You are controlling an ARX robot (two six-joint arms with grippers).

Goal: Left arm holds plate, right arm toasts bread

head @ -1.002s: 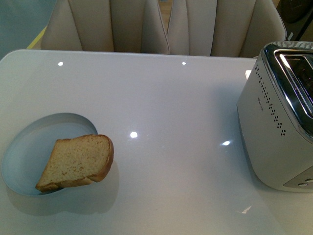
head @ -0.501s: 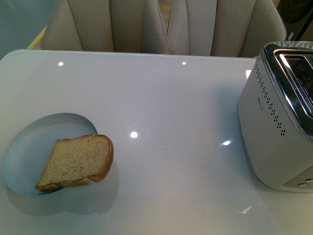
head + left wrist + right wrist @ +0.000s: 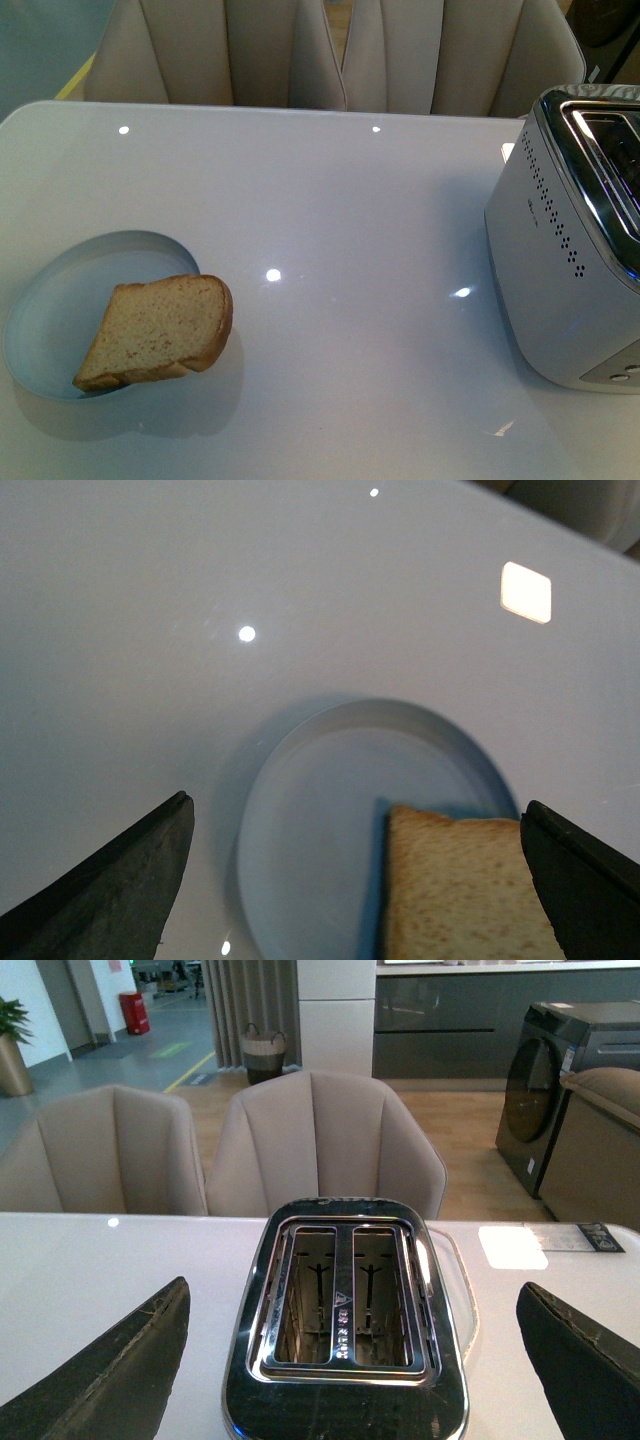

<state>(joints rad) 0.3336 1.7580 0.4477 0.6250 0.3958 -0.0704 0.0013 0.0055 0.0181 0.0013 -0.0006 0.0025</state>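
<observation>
Bread slice (image 3: pixel 155 330) lies on the pale plate (image 3: pixel 55 300) at the near left of the white surface (image 3: pixel 340 330), its rounded top overhanging the plate's right rim. A silver two-slot toaster (image 3: pixel 560 250) stands at the right side, well apart from the plate. The left claw (image 3: pixel 355 805) hangs off the near side of the plate with its fingers spread wide, gripping nothing. The right claw (image 3: pixel 352 1288) hangs off the near side of the toaster, likewise spread apart and gripping nothing.
</observation>
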